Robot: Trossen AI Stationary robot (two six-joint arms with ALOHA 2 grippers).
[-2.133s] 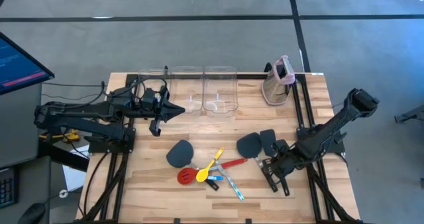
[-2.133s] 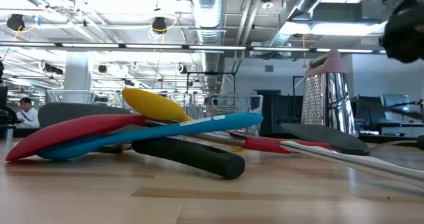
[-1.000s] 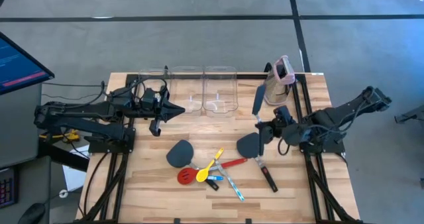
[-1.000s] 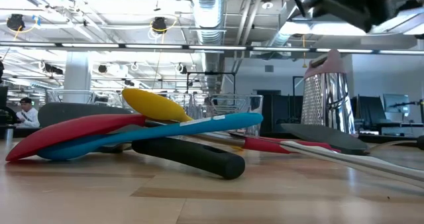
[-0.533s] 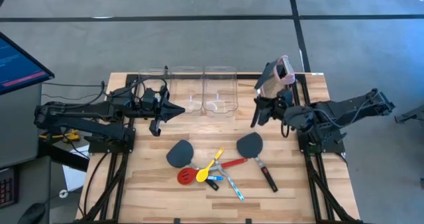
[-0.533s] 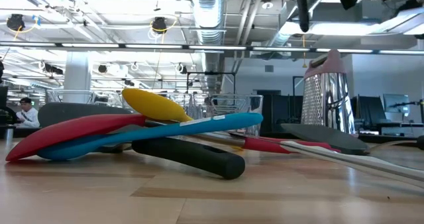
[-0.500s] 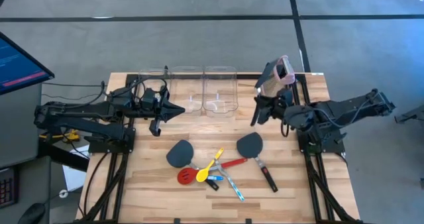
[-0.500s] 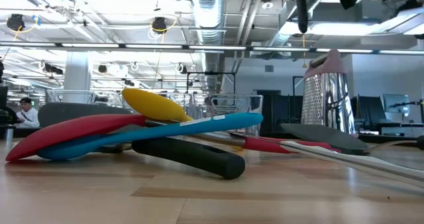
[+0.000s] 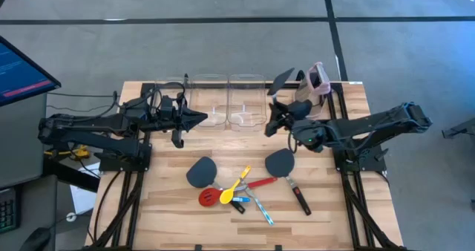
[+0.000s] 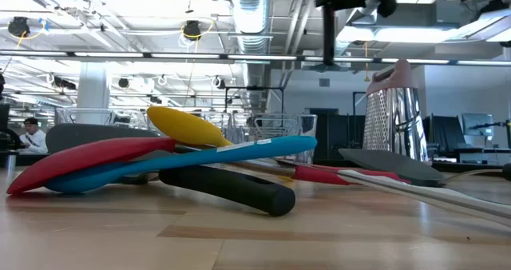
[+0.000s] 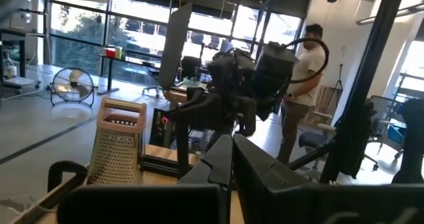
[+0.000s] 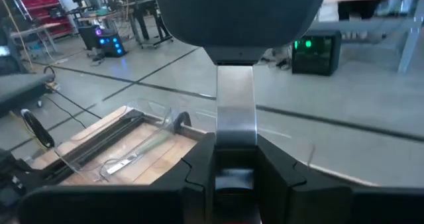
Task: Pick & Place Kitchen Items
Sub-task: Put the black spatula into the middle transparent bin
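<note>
My right gripper (image 9: pixel 272 123) is shut on a dark grey spatula (image 9: pixel 283 79) above the table, beside the rightmost clear bin (image 9: pixel 246 101). A second spatula (image 9: pixel 280 162) and a third (image 9: pixel 200 171) lie flat on the table. Beside them lies a pile of a red slotted spoon (image 9: pixel 208 197), a yellow spoon (image 9: pixel 239 183), a blue spoon (image 9: pixel 239 200) and a thin silvery-green tool (image 9: pixel 261 209). My left gripper (image 9: pixel 199 119) is shut and empty, and waits at the left by the bins. My right gripper pinches the spatula's silvery neck (image 12: pixel 235 118) between its two fingers (image 12: pixel 199 164), just below the blade (image 12: pixel 238 12). The fingers come roughly level from the table's right and lie across the spatula. It stands upright, blade up. Its black handle (image 10: pixel 328 30) hangs below, clear of the table.
Three clear bins (image 9: pixel 208 99) stand in a row at the far edge. A beige grater with a pink top (image 9: pixel 312 87) stands at the far right, just behind my right arm. A person (image 11: pixel 305 58) stands in the room beyond the table.
My right gripper has carried the spatula from the table's right middle toward the far-left, up to the rightmost bin. The spatula stays lifted clear with its blade up. The other utensils have stayed where they lay.
</note>
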